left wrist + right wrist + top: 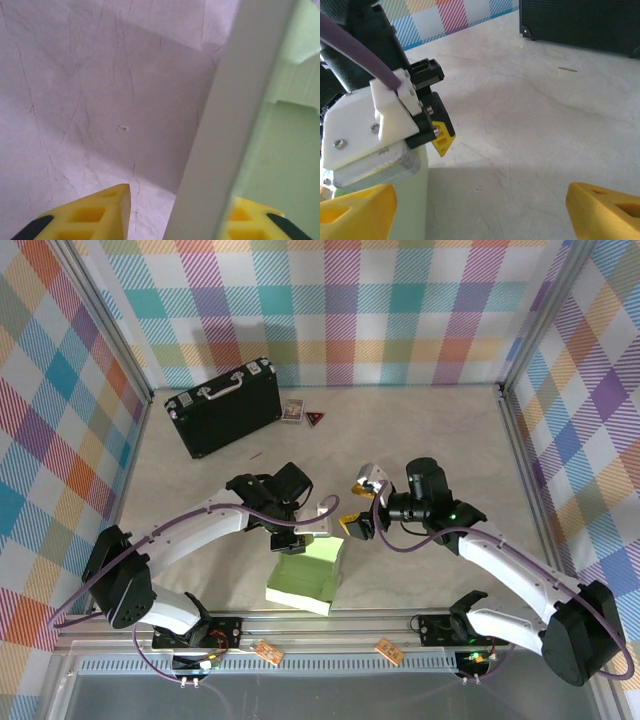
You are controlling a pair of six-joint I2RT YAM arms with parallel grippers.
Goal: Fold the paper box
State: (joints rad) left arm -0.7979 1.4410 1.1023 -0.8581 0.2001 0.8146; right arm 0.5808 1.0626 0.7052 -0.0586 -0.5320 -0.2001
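The black briefcase [222,405] lies at the far left of the table [430,440], well apart from the work. The left gripper [290,538] has its jaws astride an upright wall of the paper box [305,580]; whether they pinch it cannot be told. The box sits near the front edge, between the arms. I judge it partly formed: body raised, notched flap untucked. The right gripper [358,502] is just beside the box, jaws wide apart and empty. Open table lies behind and rightward; the front edge allows little room.
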